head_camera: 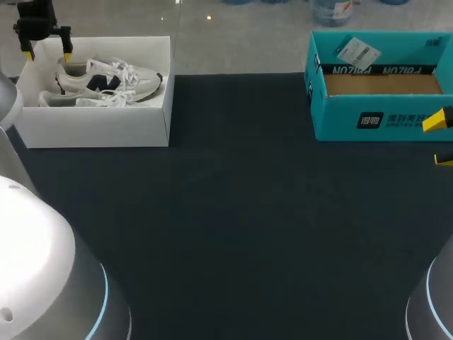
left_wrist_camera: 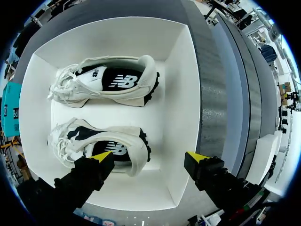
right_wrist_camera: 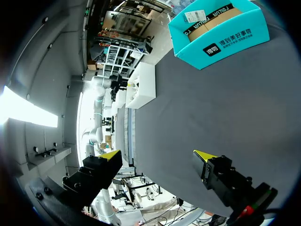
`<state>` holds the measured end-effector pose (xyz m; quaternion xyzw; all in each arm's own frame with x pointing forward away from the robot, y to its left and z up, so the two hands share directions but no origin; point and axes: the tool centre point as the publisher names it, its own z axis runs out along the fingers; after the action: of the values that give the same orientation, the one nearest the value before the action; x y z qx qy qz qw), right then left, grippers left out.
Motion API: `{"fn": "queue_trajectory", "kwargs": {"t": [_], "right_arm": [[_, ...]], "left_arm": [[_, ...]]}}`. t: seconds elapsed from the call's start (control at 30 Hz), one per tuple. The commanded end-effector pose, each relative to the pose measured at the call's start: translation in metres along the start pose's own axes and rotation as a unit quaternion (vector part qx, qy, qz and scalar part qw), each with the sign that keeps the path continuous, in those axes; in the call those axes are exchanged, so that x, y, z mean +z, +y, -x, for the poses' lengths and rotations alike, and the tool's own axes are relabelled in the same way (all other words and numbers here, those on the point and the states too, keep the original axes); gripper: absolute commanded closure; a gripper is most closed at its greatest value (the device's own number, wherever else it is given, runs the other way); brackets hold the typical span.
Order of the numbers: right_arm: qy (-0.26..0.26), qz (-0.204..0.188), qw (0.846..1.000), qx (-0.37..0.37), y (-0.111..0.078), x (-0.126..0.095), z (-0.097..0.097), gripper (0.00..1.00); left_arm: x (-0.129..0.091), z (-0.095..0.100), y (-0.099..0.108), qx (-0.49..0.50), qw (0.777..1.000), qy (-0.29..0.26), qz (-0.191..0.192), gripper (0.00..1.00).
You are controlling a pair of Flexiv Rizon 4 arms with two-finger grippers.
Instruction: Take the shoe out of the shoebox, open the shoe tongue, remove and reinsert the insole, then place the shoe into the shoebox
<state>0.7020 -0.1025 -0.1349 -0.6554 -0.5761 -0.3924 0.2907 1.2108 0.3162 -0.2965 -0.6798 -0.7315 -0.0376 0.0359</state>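
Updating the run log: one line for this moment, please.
left gripper open above white box | shoes both inside | right gripper open, teal box ahead

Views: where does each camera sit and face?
Head view: above and behind, looking down on the table; left gripper over white shoebox, right gripper by teal box.
Left wrist view: looks down into white shoebox at two sneakers; open fingers show.
Right wrist view: looks across table at both boxes; open fingers show.
All three share the white shoebox.
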Motion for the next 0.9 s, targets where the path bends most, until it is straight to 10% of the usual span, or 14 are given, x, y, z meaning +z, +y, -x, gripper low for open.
{"fn": "queue_trajectory", "kwargs": {"t": [0.03, 0.7, 0.9], "right_arm": [[-0.001, 0.001, 1.000, 0.000, -0.002, 0.000, 0.000, 0.00], [-0.001, 0.001, 1.000, 0.000, -0.002, 0.000, 0.000, 0.00], [-0.001, 0.001, 1.000, 0.000, -0.002, 0.000, 0.000, 0.00]], "left_arm": [[-0.040, -0.001, -0.009, -0.011, 1.000, 0.003, -0.011, 0.00], [-0.055, -0.005, -0.014, -0.012, 1.000, -0.003, -0.013, 0.00], [-0.050, -0.022, -0.054, 0.010, 1.000, -0.027, -0.012, 0.00]]}}
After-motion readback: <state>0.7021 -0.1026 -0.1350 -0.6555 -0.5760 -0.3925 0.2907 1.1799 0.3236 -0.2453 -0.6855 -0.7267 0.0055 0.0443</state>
